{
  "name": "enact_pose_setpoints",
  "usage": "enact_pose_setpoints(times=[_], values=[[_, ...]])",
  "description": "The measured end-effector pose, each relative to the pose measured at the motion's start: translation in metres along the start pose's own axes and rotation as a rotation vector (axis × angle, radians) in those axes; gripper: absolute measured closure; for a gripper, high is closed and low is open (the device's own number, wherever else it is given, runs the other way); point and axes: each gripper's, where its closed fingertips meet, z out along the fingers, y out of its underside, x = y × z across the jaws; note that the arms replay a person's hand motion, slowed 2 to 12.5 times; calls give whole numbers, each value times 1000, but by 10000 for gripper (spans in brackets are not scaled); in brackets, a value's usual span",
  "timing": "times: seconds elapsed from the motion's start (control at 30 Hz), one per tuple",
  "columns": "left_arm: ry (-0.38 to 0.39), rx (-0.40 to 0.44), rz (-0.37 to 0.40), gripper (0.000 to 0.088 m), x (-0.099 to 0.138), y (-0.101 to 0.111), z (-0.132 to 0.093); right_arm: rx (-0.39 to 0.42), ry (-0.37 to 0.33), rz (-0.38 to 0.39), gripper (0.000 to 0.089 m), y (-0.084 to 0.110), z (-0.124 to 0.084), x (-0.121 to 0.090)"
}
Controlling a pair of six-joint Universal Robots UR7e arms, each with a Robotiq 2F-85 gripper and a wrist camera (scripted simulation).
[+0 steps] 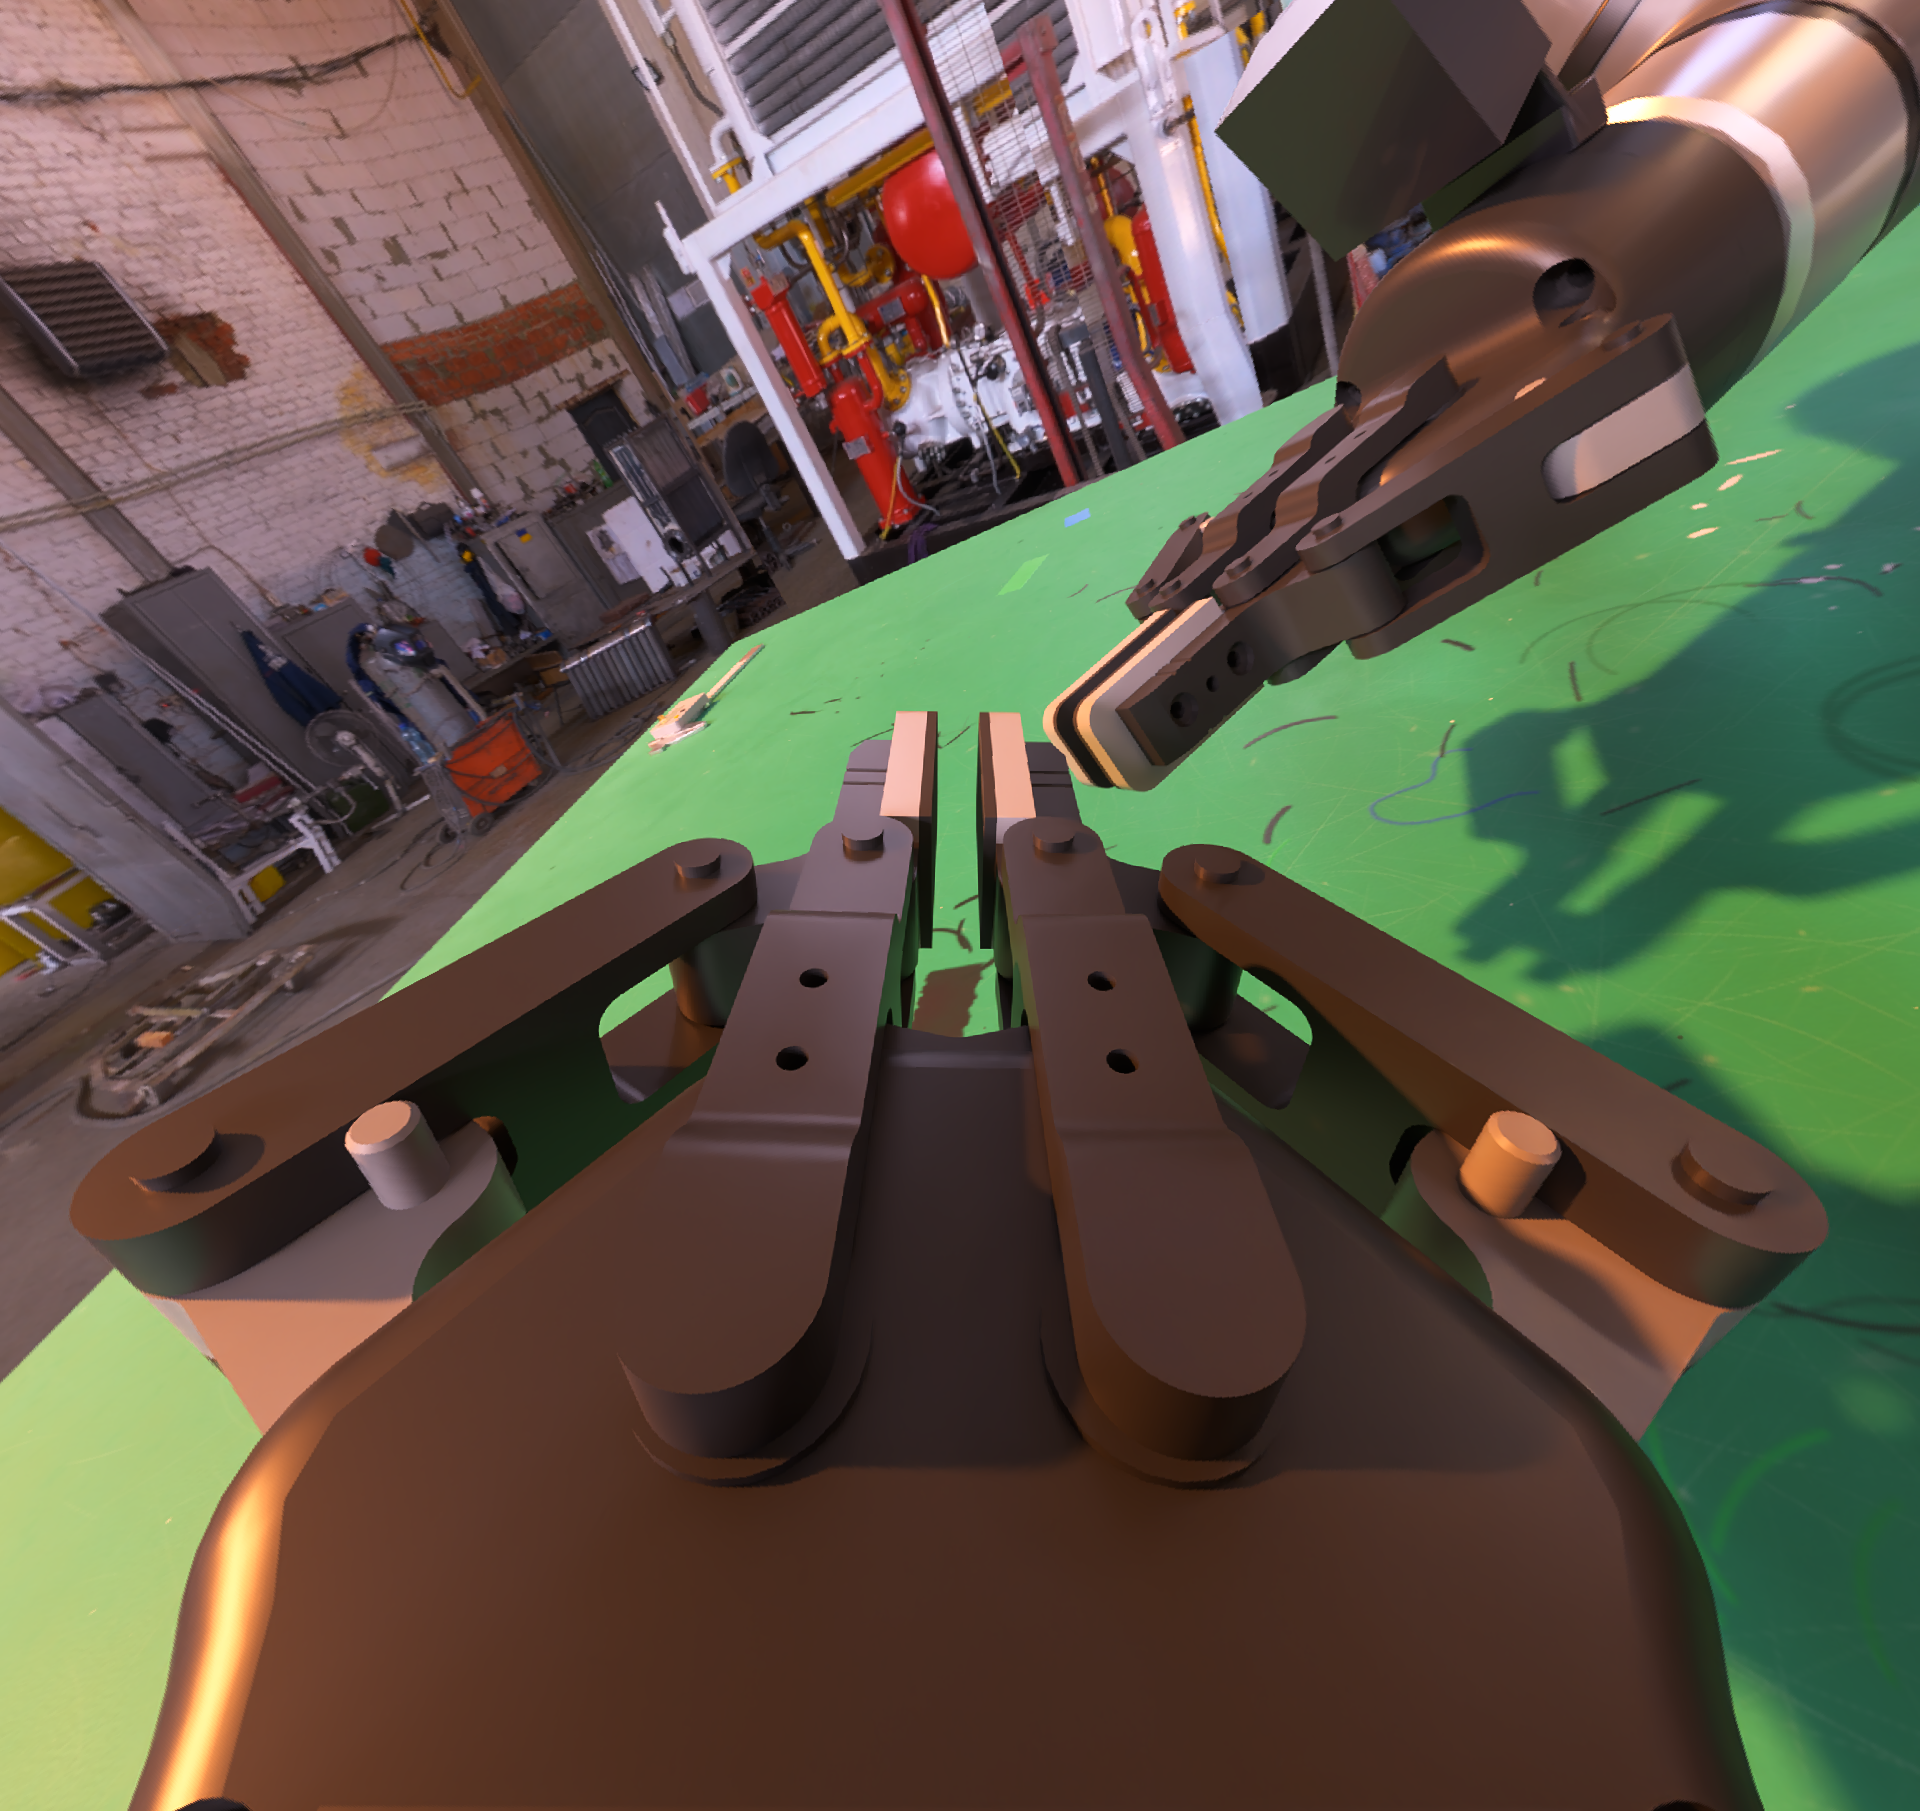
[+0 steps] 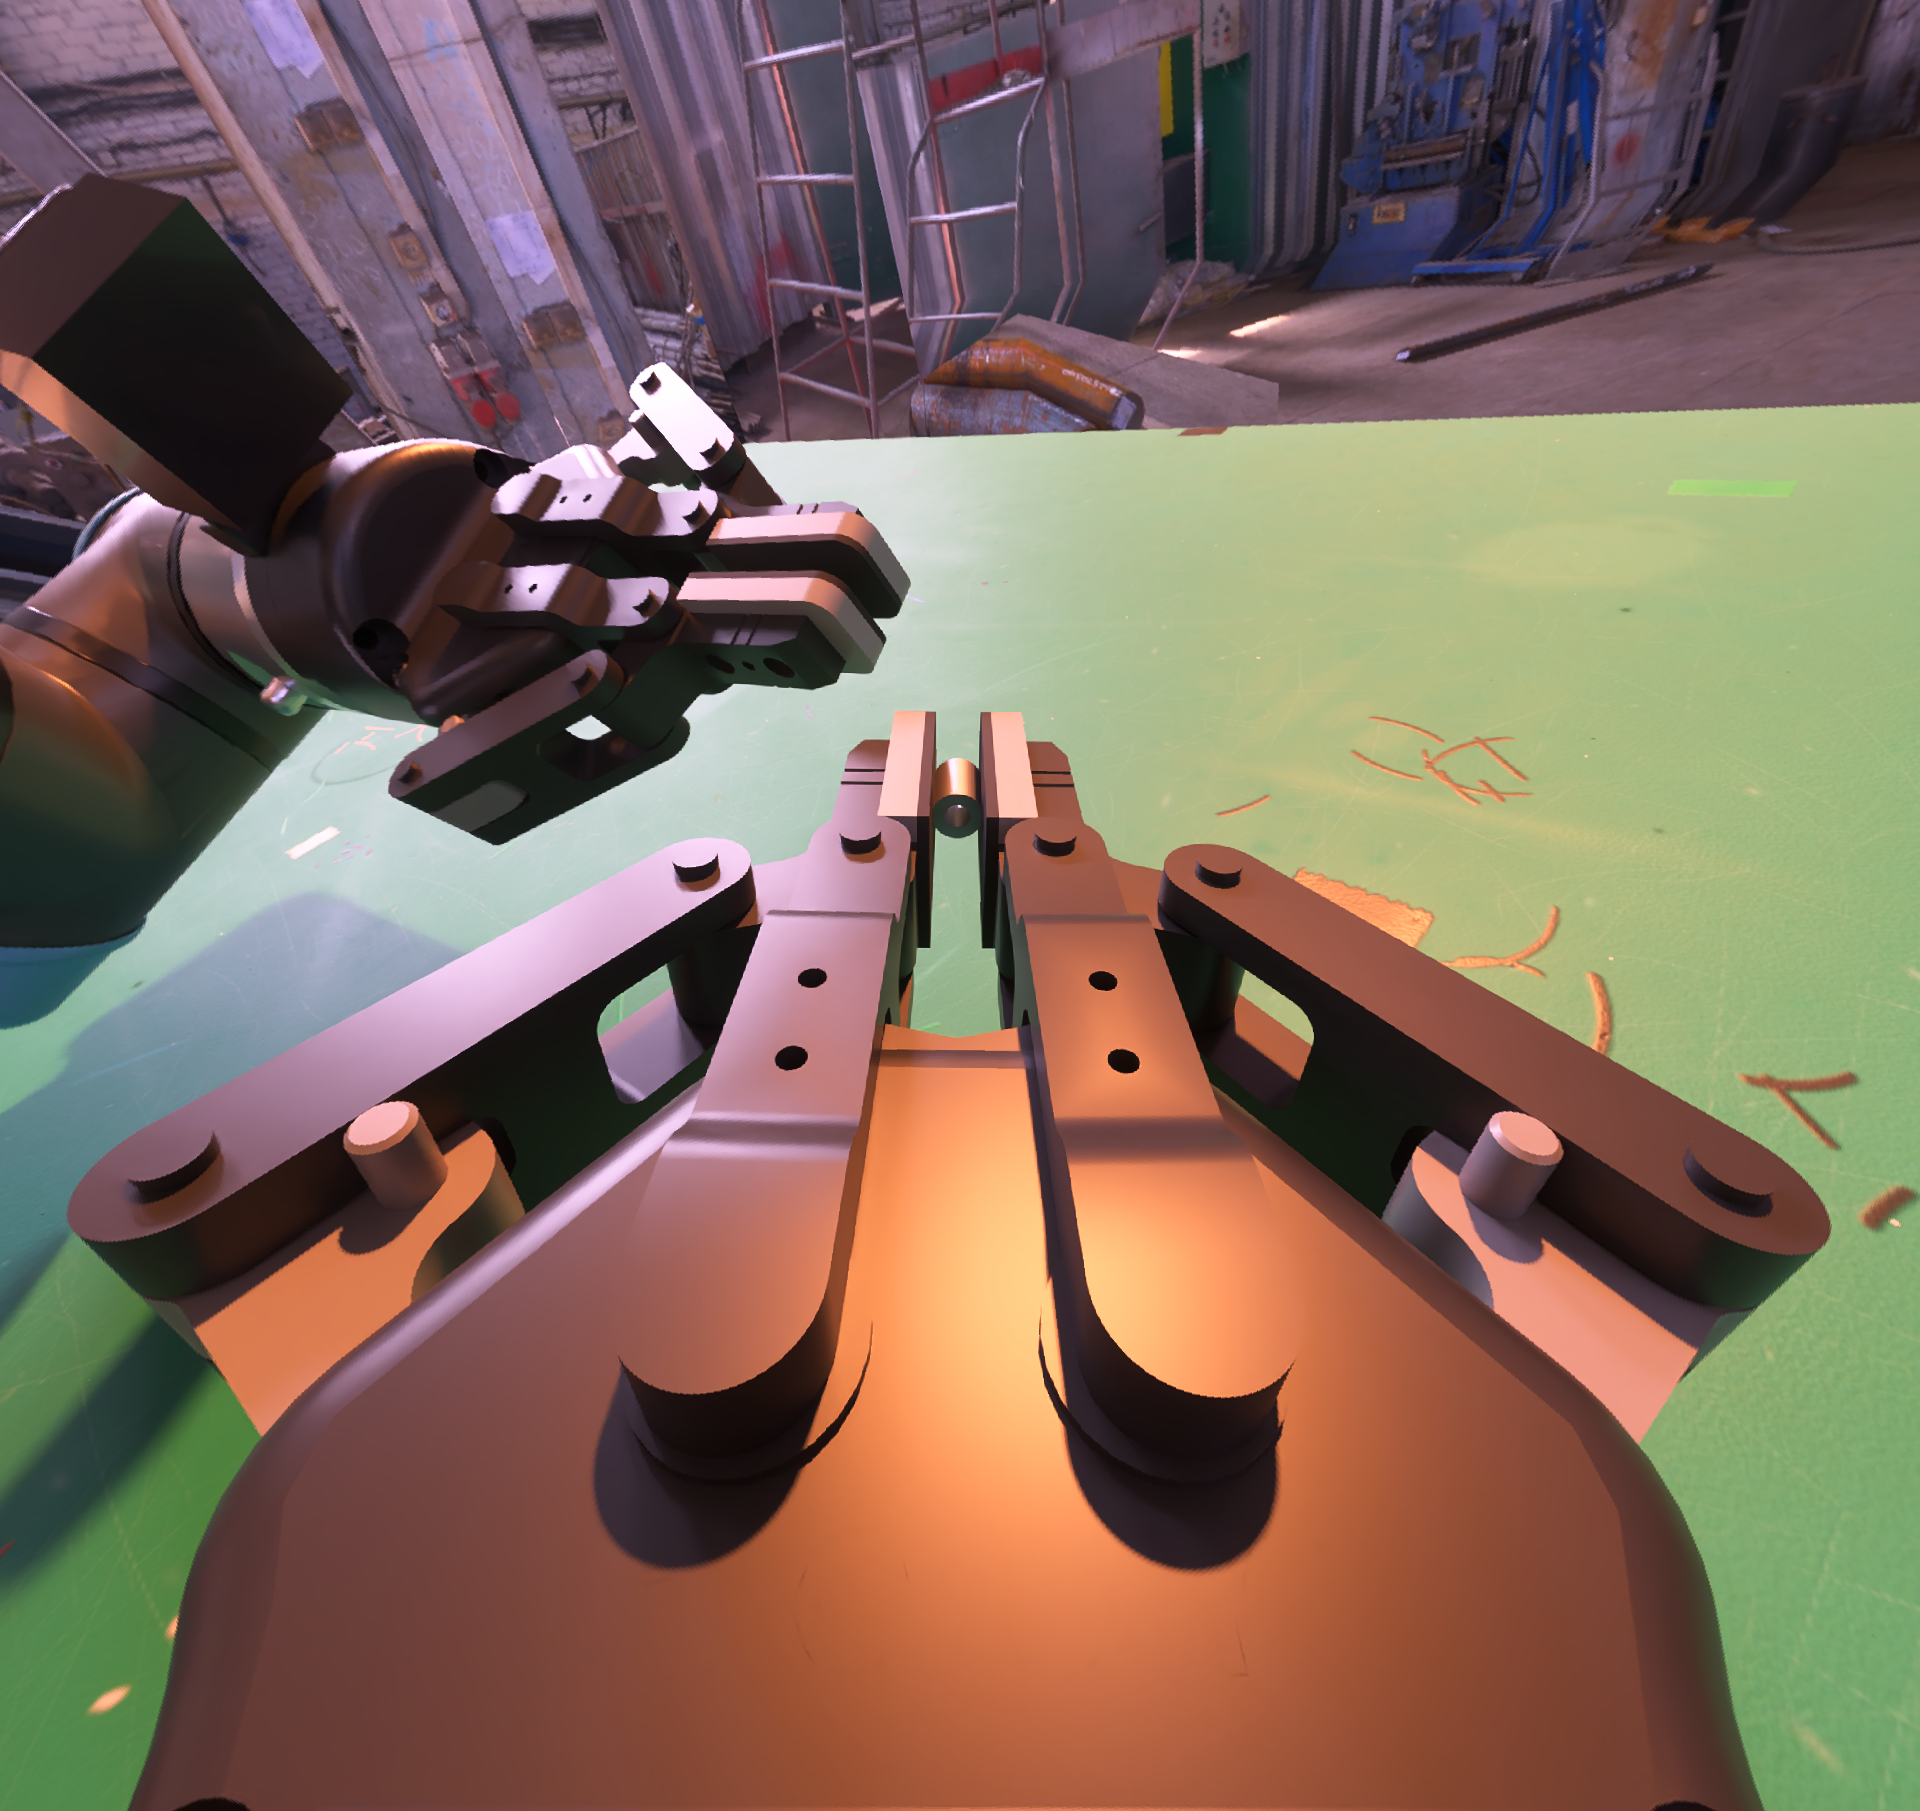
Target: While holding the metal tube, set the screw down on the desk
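A: metal tube (image 2: 956, 805) sits clamped between the right gripper (image 2: 957, 759) pads; short hollow cylinder, dull brass-grey, open bore facing the camera; held above the green desk (image 2: 1455, 618), roughly mid-desk, far edge beyond it.

B: left wrist view doesn't show the tube at all; there the right gripper (image 1: 1091, 738) comes in from the right, fingertips nearly together, side-on; tube hidden behind its pads.

A: screw?

B: can't see one in either view; left gripper (image 1: 957, 764) jaws stand narrowly parted, a thin slot between the pale pads; only green desk (image 1: 831, 639) showing through the slot; can't tell if anything is gripped.

A: right wrist view shows the left gripper (image 2: 831, 587) from the side, over the desk's left part, near the far edge; fingers close and parallel; nothing visible between them from that angle either.

B: the two grippers are near each other, tips not touching.

A: materials: fingers dark anodised metal, flat rubbery pads lighter; desk is a matte green mat, scuffed, orange-brown scratch marks (image 2: 1444, 764) toward its right side; dark curved scratches in the left wrist view.
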Motion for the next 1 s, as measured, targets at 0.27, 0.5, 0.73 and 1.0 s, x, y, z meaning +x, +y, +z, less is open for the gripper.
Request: enact_pose_setpoints(times=[0.27, 0.5, 0.73, 1.0], values=[[-39, 8, 42, 814, -3, -3, -2, 42, -20, 15, 819, -6, -1, -3], [-66, 24, 54, 815, -4, -7, -5, 75, -22, 14, 819, -11, 0, -5], [-82, 11, 79, 815, -5, -7, -7, 99, -32, -16, 819, -16, 1, -11], [-85, -10, 135, 815, -2, -6, -7, 105, -27, -51, 819, -17, 3, -15]])
